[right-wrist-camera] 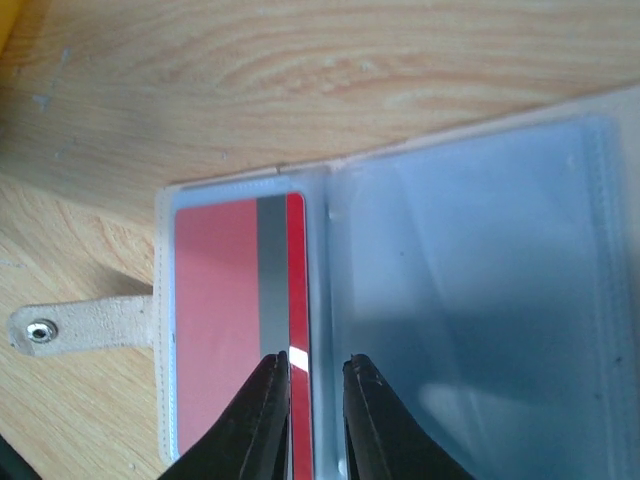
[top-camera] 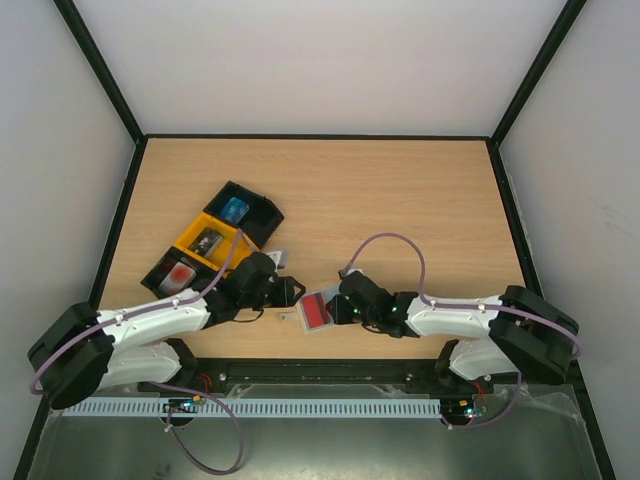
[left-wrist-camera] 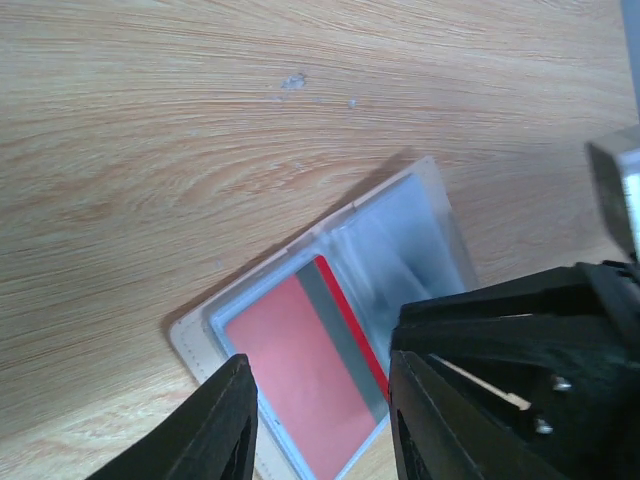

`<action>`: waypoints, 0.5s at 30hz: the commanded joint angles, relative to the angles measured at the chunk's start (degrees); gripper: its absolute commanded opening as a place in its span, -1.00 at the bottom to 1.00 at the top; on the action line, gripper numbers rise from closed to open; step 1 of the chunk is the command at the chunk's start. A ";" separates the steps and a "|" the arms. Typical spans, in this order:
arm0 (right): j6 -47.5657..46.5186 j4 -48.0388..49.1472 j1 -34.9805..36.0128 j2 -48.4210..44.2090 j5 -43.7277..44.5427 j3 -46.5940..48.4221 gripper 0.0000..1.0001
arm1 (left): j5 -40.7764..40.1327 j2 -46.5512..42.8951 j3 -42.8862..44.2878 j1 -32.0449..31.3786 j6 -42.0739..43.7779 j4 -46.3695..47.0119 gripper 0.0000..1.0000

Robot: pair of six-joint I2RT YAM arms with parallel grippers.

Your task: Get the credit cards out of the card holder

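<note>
Right claw (right-wrist-camera: 315, 365), jaws a slit over the credit card (right-wrist-camera: 215, 320) inside the card holder (right-wrist-camera: 450, 250), hold uncertain; I should pinch its inner edge, slide outward.

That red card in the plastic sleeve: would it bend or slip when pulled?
Probably stiff: the red card lies flat with straight edges. Likely slippery, given the glossy glint at its edge. The card holder has a soft-looking clear sleeve that may drag along.
</note>
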 commanded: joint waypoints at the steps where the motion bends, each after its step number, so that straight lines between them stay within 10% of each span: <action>1: 1.89 5.84 -0.06 1.31 -2.98 -2.00 -0.67 | 1.90 -0.44 0.08 0.36 -1.05 2.53 -0.25; 15: 0.67 7.86 -0.08 3.88 -2.25 -3.44 -0.65 | 9.81 12.13 -3.36 0.14 -1.50 15.38 -0.64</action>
